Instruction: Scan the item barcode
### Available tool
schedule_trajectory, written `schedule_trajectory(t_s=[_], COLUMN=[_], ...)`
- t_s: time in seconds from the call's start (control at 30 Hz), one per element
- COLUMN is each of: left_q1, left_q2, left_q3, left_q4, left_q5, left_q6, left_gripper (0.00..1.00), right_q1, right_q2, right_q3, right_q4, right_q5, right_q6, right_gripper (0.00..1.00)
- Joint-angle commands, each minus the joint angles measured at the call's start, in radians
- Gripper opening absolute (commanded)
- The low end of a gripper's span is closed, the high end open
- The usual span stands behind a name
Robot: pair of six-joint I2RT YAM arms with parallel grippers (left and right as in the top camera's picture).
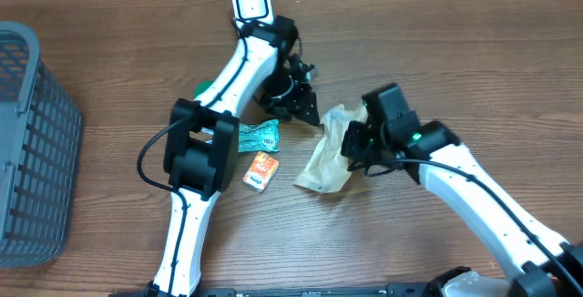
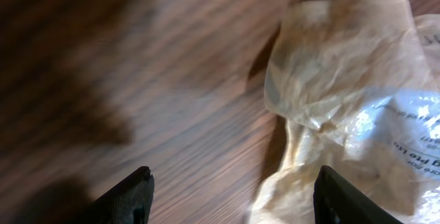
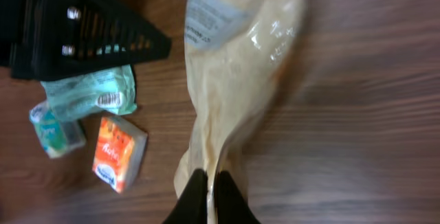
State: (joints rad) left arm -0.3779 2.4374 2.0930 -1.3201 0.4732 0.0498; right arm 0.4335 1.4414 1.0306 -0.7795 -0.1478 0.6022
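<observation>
I have the right gripper (image 3: 210,181) pinched closed on the edge of the tan bag (image 3: 240,66); the left gripper (image 2: 234,189) hangs over it, fingers apart. An orange packet (image 3: 118,152) lies near.

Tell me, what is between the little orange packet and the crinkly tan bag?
Only bare wooden table lies between the orange packet and the tan bag, seen in the overhead view.

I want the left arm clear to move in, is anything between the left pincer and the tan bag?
Nothing visible. Only bare table lies between the open left pincer and the tan bag, which the right pincer grips at one end.
</observation>
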Motion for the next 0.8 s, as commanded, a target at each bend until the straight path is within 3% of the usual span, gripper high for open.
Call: schedule_trajectory(t_s=[0.0, 0.17, 0.33, 0.37, 0.4, 0.43, 0.47, 0.5, 0.77], left_q1=[0.027, 0.032, 0.024, 0.023, 0.020, 0.015, 0.010, 0.007, 0.006], left_q2=[0.008, 0.008, 0.008, 0.008, 0.008, 0.008, 0.008, 0.008, -0.032], left_q3=[-0.003, -0.003, -0.003, -0.003, -0.003, -0.003, -0.003, -0.003, 0.084], left_q4=[-0.001, -0.002, -0.001, -0.002, -0.003, -0.007, -0.011, -0.011, -0.031], left_q5=[0.049, 0.048, 0.049, 0.050, 0.053, 0.061, 0.071, 0.071, 0.072], left_q6=[-0.012, -0.012, -0.012, -0.012, -0.012, -0.013, -0.013, -0.019, -0.079], left_gripper=[0.59, 0.60, 0.57, 0.54, 0.43, 0.23, 0.11, 0.04, 0.04], right_q1=[0.003, 0.004, -0.006, -0.016, -0.028, -0.053, -0.082, -0.105, -0.251], right_q2=[-0.027, -0.026, -0.011, 0.000, 0.014, 0.042, 0.075, 0.101, 0.297], right_q3=[0.117, 0.197, 0.199, 0.199, 0.199, 0.198, 0.196, 0.193, 0.191], right_q4=[-0.128, -0.320, -0.338, -0.325, -0.310, -0.286, -0.262, -0.244, -0.159], right_q5=[0.193, 0.412, 0.374, 0.333, 0.293, 0.224, 0.142, 0.078, -0.235], right_q6=[-0.145, -0.159, -0.162, -0.163, -0.163, -0.170, -0.197, -0.218, -0.283], right_gripper=[0.04, 0.04, 0.04, 0.05, 0.08, 0.10, 0.13, 0.15, 0.15])
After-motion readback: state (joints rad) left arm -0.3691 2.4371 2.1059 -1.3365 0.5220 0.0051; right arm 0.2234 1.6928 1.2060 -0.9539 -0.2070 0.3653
